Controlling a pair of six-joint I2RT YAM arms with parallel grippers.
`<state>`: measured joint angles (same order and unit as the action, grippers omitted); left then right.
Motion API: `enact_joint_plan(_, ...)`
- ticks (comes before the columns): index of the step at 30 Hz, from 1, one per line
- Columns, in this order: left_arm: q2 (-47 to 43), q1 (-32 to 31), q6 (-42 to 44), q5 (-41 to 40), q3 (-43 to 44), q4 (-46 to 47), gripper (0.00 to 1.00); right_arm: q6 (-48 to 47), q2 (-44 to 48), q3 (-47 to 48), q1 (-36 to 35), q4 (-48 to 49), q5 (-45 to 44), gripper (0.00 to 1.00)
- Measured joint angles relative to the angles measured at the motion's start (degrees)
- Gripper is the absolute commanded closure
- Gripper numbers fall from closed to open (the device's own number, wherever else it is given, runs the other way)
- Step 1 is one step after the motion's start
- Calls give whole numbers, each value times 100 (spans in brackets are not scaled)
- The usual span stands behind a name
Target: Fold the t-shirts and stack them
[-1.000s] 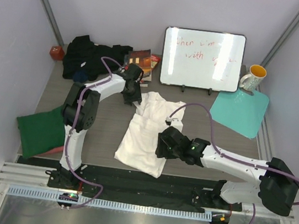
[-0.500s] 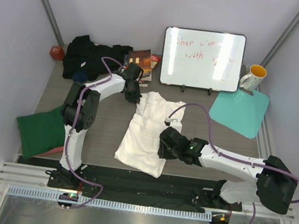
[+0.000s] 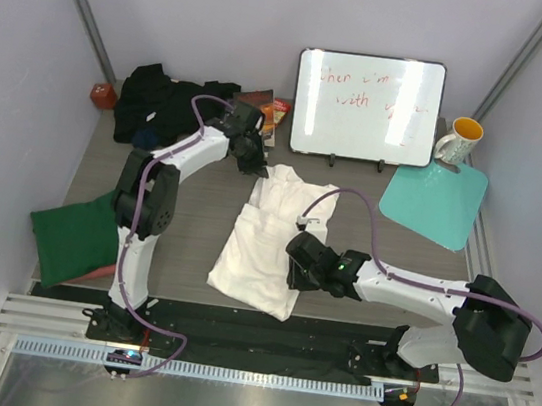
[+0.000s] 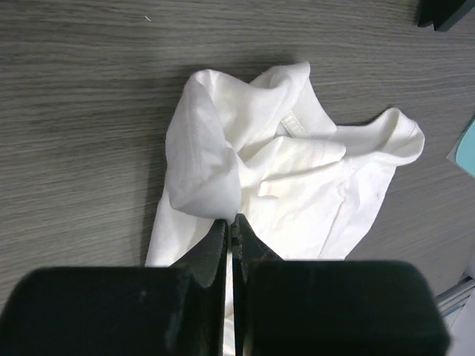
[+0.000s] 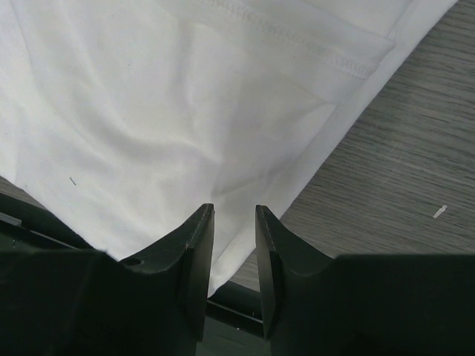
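**Shirt in 2 grips:** A white t-shirt point(image 3: 263, 247) lies rumpled at the centre of the grey worktop point(image 3: 199, 215), with 2 robot arms on it. The left gripper point(image 4: 231, 221), at the shirt's far left corner, has its jaws pressed together on a bunched fold of the cloth. The right gripper point(image 5: 234, 216) sits over the near right hem, jaws a little apart with white cloth showing in the gap; whether they grip it cannot be told. A black t-shirt point(image 3: 164, 102) is heaped at far left, and a dark green t-shirt point(image 3: 72, 236) lies at near left. At far right a white mug point(image 3: 456, 143), yellow inside, stands at the far corner of a teal mat point(image 3: 434, 204); its contents cannot be seen.
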<state>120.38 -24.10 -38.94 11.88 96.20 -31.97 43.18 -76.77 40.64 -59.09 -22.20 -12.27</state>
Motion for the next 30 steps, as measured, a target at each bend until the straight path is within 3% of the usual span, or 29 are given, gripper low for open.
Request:
enact_joint_plan(12, 566, -461, 361, 321, 772, -348, 98, 11, -11, -90, 0, 46, -2, 66)
enact_joint_plan(19, 1095, -791, 603, 334, 1108, -693, 76, 11, -11, -101, 0, 79, -4, 66)
enact_joint_plan(30, 1211, -916, 804, 378, 1263, -870, 66, 11, -72, -114, 0, 79, -22, 70)
